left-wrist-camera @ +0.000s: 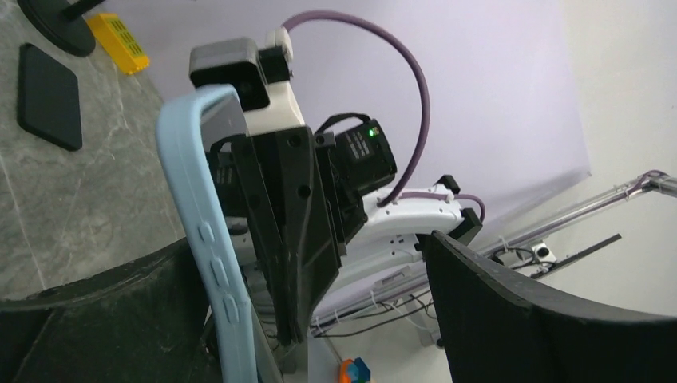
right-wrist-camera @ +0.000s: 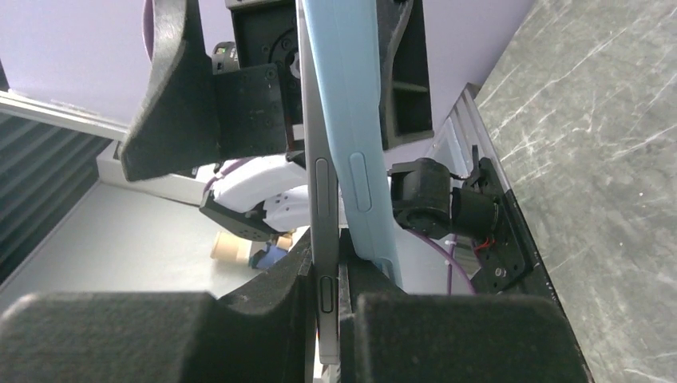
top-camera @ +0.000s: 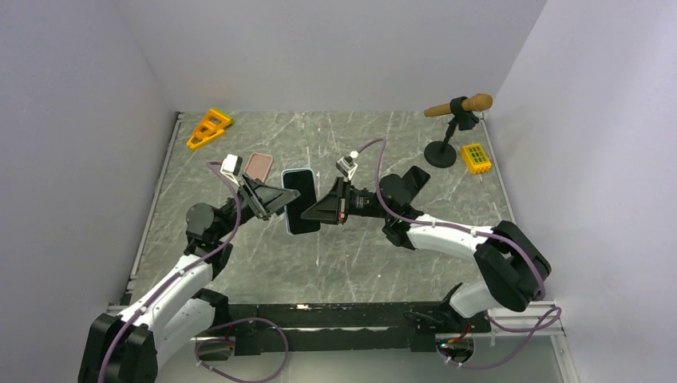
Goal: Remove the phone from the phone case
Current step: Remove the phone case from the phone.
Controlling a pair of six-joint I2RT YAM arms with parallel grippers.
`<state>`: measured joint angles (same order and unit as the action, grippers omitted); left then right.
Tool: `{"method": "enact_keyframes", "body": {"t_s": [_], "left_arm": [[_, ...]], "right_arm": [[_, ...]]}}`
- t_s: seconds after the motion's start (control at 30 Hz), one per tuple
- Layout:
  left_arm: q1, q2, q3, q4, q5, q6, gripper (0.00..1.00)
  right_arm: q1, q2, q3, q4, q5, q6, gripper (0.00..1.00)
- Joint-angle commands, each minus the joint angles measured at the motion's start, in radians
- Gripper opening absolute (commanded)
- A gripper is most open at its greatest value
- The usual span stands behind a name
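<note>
Inside right tool (right-wrist-camera: pixel 323 331) grip: phone (right-wrist-camera: pixel 317 179), blue case (right-wrist-camera: pixel 351 120) partly off.

1. The phone (top-camera: pixel 298 182) is up over the middle of the table (top-camera: pixel 335 263), with the left gripper (top-camera: pixel 279 199) on its left and the right gripper (top-camera: pixel 310 214) on its right.
2. The phone case (right-wrist-camera: pixel 355 136) lies along one face of the phone and is parted from it at the right gripper's end.
3. A flat pad (top-camera: pixel 258 166) lies just behind the left gripper.
4. A wedge frame (top-camera: pixel 209 128) sits in the far left corner.
5. A microphone stand (top-camera: pixel 447 136) is at the far right, with a small block (top-camera: pixel 476 158) just to its right.
</note>
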<state>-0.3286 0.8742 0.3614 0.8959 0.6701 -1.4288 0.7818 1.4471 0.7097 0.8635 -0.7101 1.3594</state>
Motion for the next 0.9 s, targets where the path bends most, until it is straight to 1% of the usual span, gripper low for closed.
{"method": "enact_keyframes", "body": {"t_s": [0.0, 0.1, 0.17, 0.4, 0.53, 0.6, 0.73, 0.87], "left_arm": [[-0.003, 0.011, 0.037, 0.068, 0.098, 0.036, 0.99], [-0.004, 0.034, 0.019, 0.104, 0.125, 0.035, 0.99], [-0.004, 0.052, 0.007, 0.16, 0.143, 0.032, 0.99], [-0.006, 0.159, -0.049, 0.491, 0.192, -0.036, 0.99], [-0.006, 0.174, -0.098, 0.604, 0.226, -0.062, 0.99], [-0.004, 0.147, -0.133, 0.597, 0.227, -0.042, 0.99], [-0.008, 0.056, -0.166, 0.442, 0.211, 0.034, 0.99], [-0.015, -0.014, -0.151, 0.32, 0.224, 0.084, 0.99]], "right_arm": [[-0.043, -0.048, 0.005, 0.124, -0.012, 0.025, 0.0], [-0.056, -0.058, 0.006, 0.133, -0.021, 0.034, 0.0], [-0.057, -0.063, 0.006, 0.138, -0.023, 0.04, 0.0], [-0.058, -0.096, -0.001, 0.167, -0.07, 0.043, 0.0], [-0.066, -0.136, -0.01, 0.127, -0.079, 0.019, 0.0], [-0.069, -0.152, -0.013, 0.124, -0.079, 0.015, 0.0], [-0.069, -0.164, -0.01, 0.107, -0.082, 0.002, 0.0], [-0.069, -0.145, -0.001, 0.138, -0.101, 0.02, 0.0]]}}
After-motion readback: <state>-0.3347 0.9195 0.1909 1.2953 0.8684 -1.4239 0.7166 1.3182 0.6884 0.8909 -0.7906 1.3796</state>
